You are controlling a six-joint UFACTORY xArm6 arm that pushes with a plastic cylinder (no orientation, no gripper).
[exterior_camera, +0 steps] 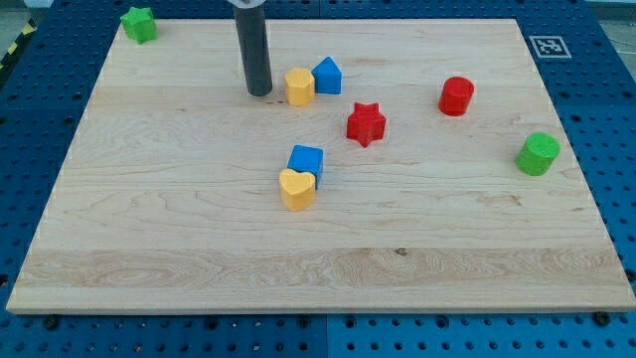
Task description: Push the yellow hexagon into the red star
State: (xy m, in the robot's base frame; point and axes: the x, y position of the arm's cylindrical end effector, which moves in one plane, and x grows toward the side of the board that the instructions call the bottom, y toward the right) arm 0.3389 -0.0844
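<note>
The yellow hexagon (299, 87) stands in the upper middle of the wooden board (179, 229), touching a blue house-shaped block (327, 76) on its right. The red star (366, 123) lies a little below and to the right of the hexagon, apart from it. My tip (259, 92) rests on the board just left of the yellow hexagon, with a small gap between them. The rod rises straight up out of the view's top.
A blue cube (306, 160) and a yellow heart (296, 188) touch each other in the middle of the board. A red cylinder (457, 95) and a green cylinder (538, 153) stand at the right. A green star (139, 24) sits in the top left corner.
</note>
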